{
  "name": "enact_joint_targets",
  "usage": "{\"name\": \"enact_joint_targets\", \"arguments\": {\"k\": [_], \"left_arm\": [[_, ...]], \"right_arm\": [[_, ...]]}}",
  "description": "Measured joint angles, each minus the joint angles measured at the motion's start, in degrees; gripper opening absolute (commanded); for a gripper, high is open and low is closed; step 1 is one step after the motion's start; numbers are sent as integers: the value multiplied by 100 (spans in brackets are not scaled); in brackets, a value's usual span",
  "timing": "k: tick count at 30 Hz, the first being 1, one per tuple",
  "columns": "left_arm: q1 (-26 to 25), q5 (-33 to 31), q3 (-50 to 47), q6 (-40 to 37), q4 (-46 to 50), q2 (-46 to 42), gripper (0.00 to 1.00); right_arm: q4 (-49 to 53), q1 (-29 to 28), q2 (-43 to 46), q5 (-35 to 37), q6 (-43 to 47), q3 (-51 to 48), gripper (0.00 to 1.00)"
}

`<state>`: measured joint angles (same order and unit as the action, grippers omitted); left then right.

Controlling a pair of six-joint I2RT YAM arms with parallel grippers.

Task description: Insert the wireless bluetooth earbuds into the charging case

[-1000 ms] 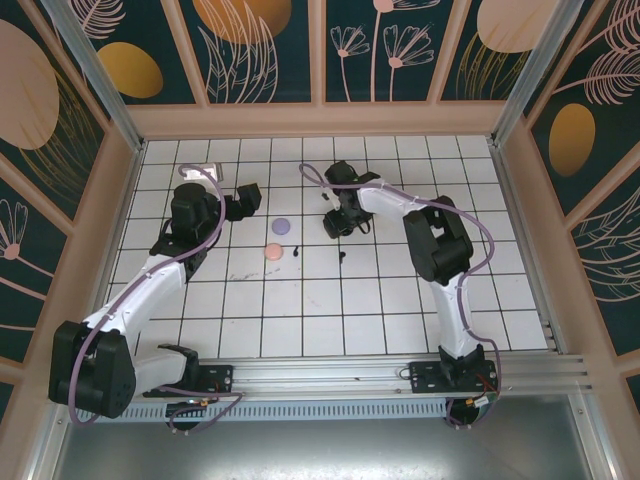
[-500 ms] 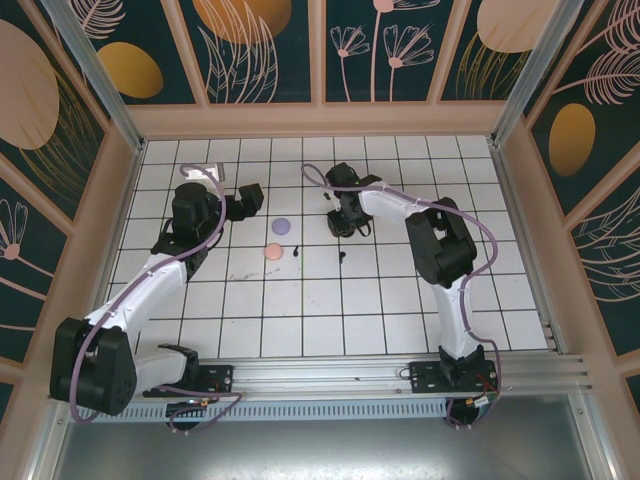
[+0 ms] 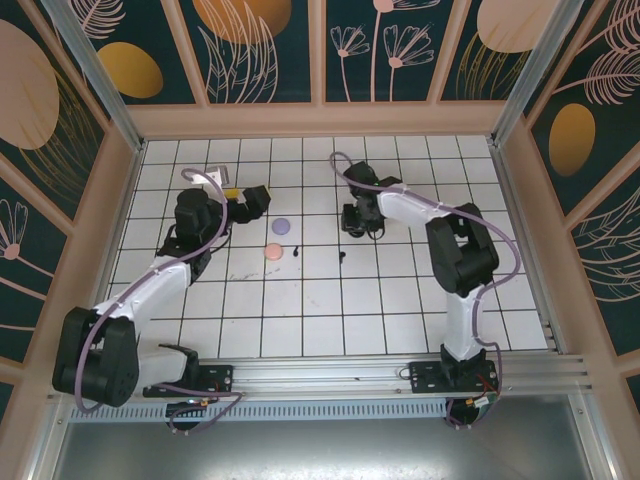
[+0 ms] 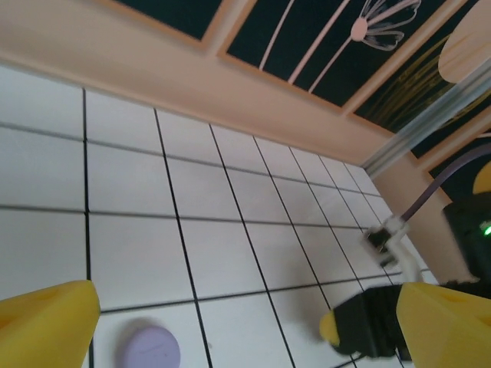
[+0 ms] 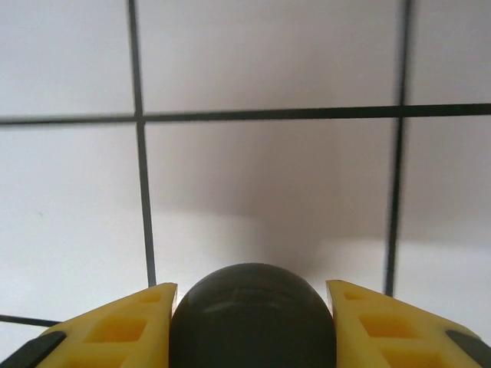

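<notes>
The right claw point(image 5: 249, 295) is clamped on a dark, smooth, rounded shell point(image 5: 252, 330), probably the charging case: light, rigid and slippery, so best squeezed across its broad sides. The left claw point(image 4: 245, 314) gapes wide and empty. The tiny black earbuds point(image 3: 343, 256) lie loose on the white tiled desk point(image 3: 400, 300), near a pink round disc point(image 3: 273, 252); they look feather-light and easily flicked, so pinch the bulb end.

**A:** Near half of the white tiled counter point(image 3: 330, 310) is bare between the two arms. Free passage there.

**B:** Obstacles mid-counter: flat purple round disc point(image 3: 281, 226), flat pink round disc point(image 3: 272, 251) just beside it. First tiny black earbud point(image 3: 297, 249) near the pink disc, second tiny black earbud point(image 3: 343, 256) further right, well apart.

**A:** Left claw point(image 3: 252, 200): fingers spread wide, gap free. Purple disc near it.

**B:** Right claw point(image 3: 360, 222): gap filled by a dark rounded object point(image 5: 250, 314) touching both fingers. Peach wooden back wall point(image 3: 320, 120) bounds the far edge.
</notes>
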<state>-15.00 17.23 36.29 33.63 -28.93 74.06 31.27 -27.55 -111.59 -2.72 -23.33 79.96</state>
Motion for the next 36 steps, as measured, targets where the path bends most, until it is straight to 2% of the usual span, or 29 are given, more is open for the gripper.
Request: {"name": "enact_joint_targets", "arguments": {"k": [4, 12, 18, 25, 36], "left_arm": [[-188, 160, -343, 398, -544, 289, 99], [-841, 68, -520, 793, -1768, 673, 99], [-1064, 7, -638, 1067, -2601, 1351, 99], [-1121, -155, -678, 1220, -2892, 1534, 99], [-1121, -426, -570, 1211, -2645, 1266, 99]], "right_arm": [[-389, 278, 308, -363, -789, -280, 36], [-1014, 282, 551, -811, -2166, -678, 36], [-1255, 282, 634, -892, -2820, -688, 36], [-1130, 282, 664, -529, -3112, -691, 35], [-542, 149, 629, 321, -3259, -955, 35]]}}
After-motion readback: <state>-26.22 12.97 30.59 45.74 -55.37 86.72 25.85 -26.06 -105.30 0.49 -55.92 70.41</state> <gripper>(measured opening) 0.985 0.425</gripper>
